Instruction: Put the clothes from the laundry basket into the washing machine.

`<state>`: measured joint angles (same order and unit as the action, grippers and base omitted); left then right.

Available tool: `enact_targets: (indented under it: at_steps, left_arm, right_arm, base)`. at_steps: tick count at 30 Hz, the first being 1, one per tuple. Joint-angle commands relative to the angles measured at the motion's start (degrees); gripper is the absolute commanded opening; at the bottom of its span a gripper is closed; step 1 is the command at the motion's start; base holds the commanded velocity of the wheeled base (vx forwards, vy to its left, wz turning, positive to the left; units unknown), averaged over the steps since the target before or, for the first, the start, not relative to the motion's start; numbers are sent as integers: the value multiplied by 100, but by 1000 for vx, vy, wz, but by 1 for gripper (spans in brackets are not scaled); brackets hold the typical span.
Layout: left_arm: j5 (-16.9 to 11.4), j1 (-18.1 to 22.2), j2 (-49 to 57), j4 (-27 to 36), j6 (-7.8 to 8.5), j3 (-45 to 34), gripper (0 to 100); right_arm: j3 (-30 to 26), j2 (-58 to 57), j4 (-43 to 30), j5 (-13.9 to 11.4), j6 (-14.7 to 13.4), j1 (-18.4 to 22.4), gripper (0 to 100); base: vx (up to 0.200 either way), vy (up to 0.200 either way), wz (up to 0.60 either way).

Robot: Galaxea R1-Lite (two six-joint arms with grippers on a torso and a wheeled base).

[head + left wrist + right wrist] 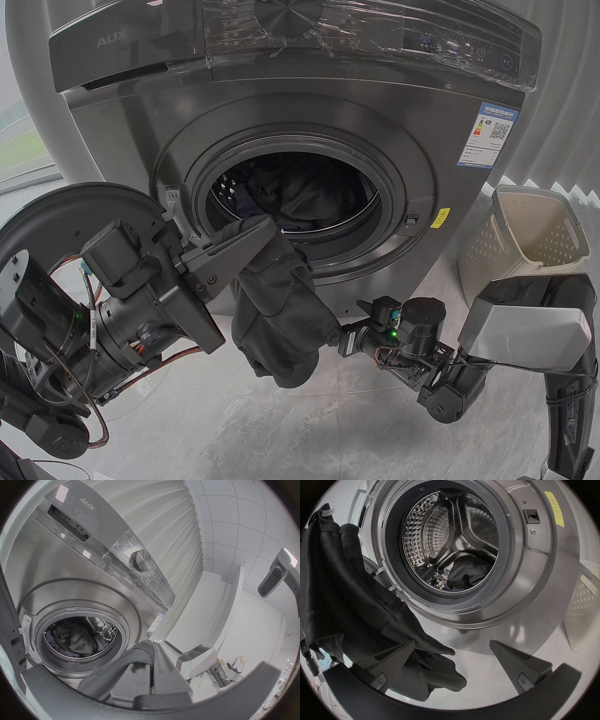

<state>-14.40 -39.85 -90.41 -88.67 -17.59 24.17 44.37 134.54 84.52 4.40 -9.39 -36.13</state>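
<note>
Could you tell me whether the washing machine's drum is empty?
No, dark clothes lie at the bottom of the drum, below its perforated wall.

laundry basket (500,215) bottom behind right arm (531,331), washer door (65,212) edge cropped

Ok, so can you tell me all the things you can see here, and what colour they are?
washing machine: one, grey, straight ahead
door: one, dark, swung open on the machine's left
clothes in the drum: dark pile, count unclear, low inside
hanging garment: one, black, dangling before the opening
laundry basket: one, cream, on the floor right of the machine
label: one, blue and white, machine's upper right front
sticker: one, yellow, right of the opening
floor: grey tiles
curtain: white, behind the machine
left gripper: shut on the garment's top
right gripper: open, low beside the garment's lower end
</note>
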Motion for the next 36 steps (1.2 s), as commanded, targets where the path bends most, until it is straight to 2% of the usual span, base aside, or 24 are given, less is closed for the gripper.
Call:
enact_targets:
  at_steps: [1, 6, 10, 14, 18, 23, 31, 36]
  left_arm:
    - [-2, 4, 5, -1, -7, 0, 0]
    - [-2, -5, 5, -1, 1, 0, 0]
    - [-2, 4, 5, -1, -7, 0, 0]
    - [-2, 4, -3, -1, -7, 0, 0]
    - [-2, 4, -3, -1, -16, 0, 0]
    - [-2, 12, -3, -1, -16, 8, 0]
    - [-2, 4, 23, -1, -16, 0, 0]
    - [-2, 4, 23, -10, -16, 0, 0]
  right_arm:
    - [27, 38, 3, -9, -2, 10, 100]
    - [107, 170, -14, -9, 7, 27, 100]
    - [80, 222, 12, -62, 16, -113, 100]
    - [1, 222, 30, -291, 51, -377, 100]
    - [-104, 205, 82, -343, 33, -570, 100]
    - [-104, 205, 135, -431, 42, -597, 100]
    - [555, 293, 135, -449, 42, -509, 100]
    - [757, 354, 118, -414, 69, -482, 100]
  base:
    - [0, 0, 0]
    - [0, 0, 0]
    - [0, 0, 0]
    - [0, 0, 0]
    - [0, 0, 0]
    - [0, 0, 0]
    - [0, 0, 0]
    - [0, 0, 0]
